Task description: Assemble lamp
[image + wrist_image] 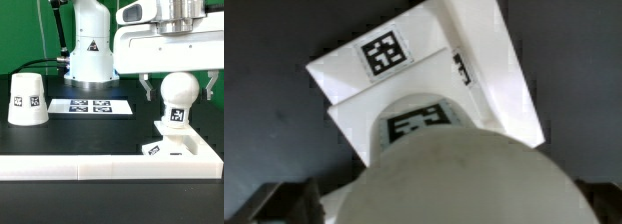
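Observation:
The white round bulb (178, 97) stands upright on the flat square base (192, 150) at the exterior view's right, a tag on its neck. My gripper (179, 87) is open, with one finger on each side of the bulb's round head and a small gap on both sides. In the wrist view the bulb (455, 165) fills the near part of the picture, with the base (402, 60) and its tags beyond it. My gripper (441, 208) shows there only as dark fingers (287, 205) at the corners. The cone shade (27, 98) stands alone at the exterior view's left.
The robot pedestal (88, 50) stands at the back. The marker board (90, 105) lies flat in front of it. A white raised rail (60, 166) runs across the table, and the base sits against it.

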`<state>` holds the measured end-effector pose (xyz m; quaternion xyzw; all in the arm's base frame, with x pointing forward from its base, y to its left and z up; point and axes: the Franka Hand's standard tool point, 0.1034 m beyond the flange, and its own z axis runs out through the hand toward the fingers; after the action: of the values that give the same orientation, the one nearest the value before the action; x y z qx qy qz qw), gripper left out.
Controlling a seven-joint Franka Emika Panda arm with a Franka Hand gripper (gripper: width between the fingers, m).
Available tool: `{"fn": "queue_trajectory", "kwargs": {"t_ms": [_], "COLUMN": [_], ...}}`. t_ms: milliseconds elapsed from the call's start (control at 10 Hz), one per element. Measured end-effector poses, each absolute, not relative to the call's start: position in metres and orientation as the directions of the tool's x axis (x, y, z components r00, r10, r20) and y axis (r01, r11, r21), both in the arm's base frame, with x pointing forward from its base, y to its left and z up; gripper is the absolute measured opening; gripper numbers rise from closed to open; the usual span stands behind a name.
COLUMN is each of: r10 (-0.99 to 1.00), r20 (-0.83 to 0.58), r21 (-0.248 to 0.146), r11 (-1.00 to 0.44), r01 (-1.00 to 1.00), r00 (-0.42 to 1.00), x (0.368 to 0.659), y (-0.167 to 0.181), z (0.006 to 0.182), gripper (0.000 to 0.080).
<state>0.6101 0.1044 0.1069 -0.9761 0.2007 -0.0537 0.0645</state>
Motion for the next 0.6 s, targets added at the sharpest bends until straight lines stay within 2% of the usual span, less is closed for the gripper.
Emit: {"fn": "queue_trajectory", "kwargs": {"t_ms": [100, 300, 600], "r10": [-0.35, -0.1, 0.242], "r20": [0.086, 0.145, 0.176], "r21": [-0.143, -0.104, -0.028], "r11": [-0.931, -0.991, -0.968], "r01": [-0.337, -0.086, 0.25], "r00": [0.933, 0.984, 0.954], "x": [0.6101, 0.6117, 0.6128], "y": [0.1043, 0.1058, 0.1058], "z": [0.1067, 0.1082, 0.1105], "gripper": [0.0699, 0.0699, 0.0699]}}
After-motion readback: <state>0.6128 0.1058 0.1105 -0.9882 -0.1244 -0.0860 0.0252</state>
